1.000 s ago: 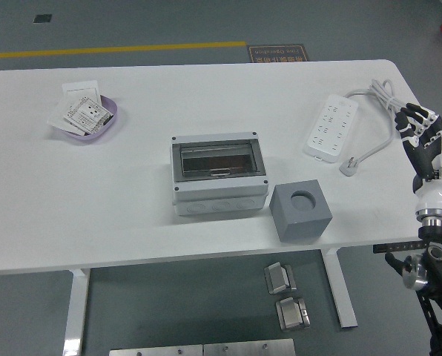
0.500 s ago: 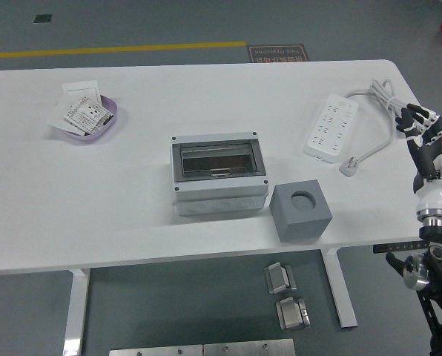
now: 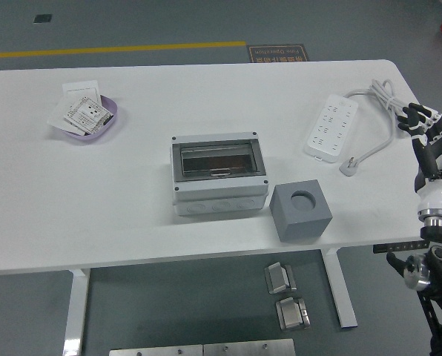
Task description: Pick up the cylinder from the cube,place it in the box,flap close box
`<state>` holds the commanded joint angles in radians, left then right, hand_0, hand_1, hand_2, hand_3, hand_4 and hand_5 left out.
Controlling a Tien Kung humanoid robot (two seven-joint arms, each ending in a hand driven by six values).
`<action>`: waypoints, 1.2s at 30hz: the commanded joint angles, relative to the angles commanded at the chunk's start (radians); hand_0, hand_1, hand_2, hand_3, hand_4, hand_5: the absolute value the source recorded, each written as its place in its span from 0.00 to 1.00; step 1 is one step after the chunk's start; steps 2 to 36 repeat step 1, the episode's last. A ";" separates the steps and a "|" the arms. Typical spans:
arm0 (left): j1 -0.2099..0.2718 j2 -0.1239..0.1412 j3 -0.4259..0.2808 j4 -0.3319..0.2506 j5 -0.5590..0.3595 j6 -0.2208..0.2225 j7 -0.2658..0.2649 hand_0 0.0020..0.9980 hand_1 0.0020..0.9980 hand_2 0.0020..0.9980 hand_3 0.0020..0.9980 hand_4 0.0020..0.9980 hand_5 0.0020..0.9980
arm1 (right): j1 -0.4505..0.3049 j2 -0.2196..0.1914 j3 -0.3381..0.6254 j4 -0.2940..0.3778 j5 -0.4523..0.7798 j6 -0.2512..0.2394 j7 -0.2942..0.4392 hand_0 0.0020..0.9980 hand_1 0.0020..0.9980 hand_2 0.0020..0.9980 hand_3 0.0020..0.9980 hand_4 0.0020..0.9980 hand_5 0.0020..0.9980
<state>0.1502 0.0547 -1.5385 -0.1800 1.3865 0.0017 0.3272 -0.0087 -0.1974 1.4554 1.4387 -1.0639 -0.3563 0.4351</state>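
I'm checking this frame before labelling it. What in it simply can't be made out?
- Inside of the box: head view, its closed tinted flap hides whether the cylinder is there.
- Cube: the round hole on top is dark, so its depth and contents are unclear.
- Papers in the purple dish: print too small to read.
- Right hand: at the table's right edge; its palm faces away.
- Left arm: outside the picture.

The box point(image 3: 219, 176) keeps its inside unreadable behind a dim flap (contents hidden). The right hand point(image 3: 429, 144) is cropped at the picture's edge — print on the cards point(image 3: 84, 113) is too small.
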 joint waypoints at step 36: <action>0.000 0.000 0.000 0.000 0.000 0.000 0.000 0.65 0.64 0.53 0.65 0.69 0.32 | 0.000 0.000 0.001 0.000 0.001 -0.001 0.001 0.67 0.63 0.65 0.60 1.00 0.63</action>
